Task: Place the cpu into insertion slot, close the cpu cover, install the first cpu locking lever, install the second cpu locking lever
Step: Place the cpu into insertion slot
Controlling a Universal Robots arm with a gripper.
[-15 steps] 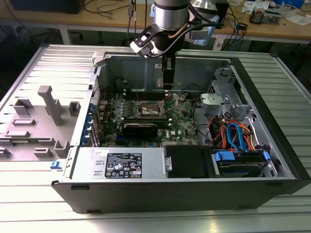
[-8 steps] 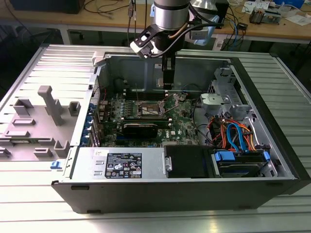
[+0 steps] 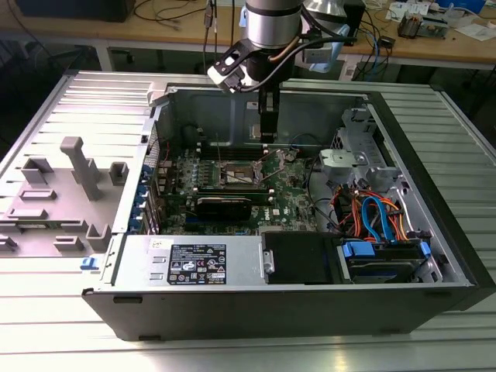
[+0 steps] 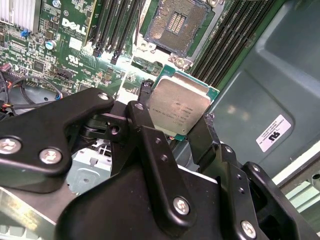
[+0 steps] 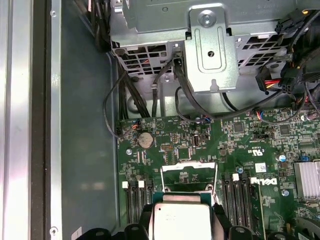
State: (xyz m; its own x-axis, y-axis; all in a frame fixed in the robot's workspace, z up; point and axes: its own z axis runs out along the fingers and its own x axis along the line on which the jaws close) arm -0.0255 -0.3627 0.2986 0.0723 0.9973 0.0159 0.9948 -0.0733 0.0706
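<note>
One claw (image 3: 267, 130), mine, hangs inside the computer case (image 3: 232, 306) in the exterior view. Second wrist view: I grip the cpu (image 4: 179, 106) by its edges, apart from the bare insertion slot (image 4: 175, 22). First wrist view: the cpu cover (image 5: 189, 166) stands open.

One cpu (image 4: 182, 100); one insertion slot (image 4: 176, 24); one cpu cover (image 5: 189, 165); one hand (image 4: 176, 107).

A ribbed metal table (image 3: 256, 353) spans the foreground of a workshop, its pale slats evenly lit. Behind it runs a long wooden workbench (image 3: 469, 49) — strewn with loose cables (image 3: 174, 11) and papers (image 3: 474, 29) — with deep shadow beneath its top.
</note>
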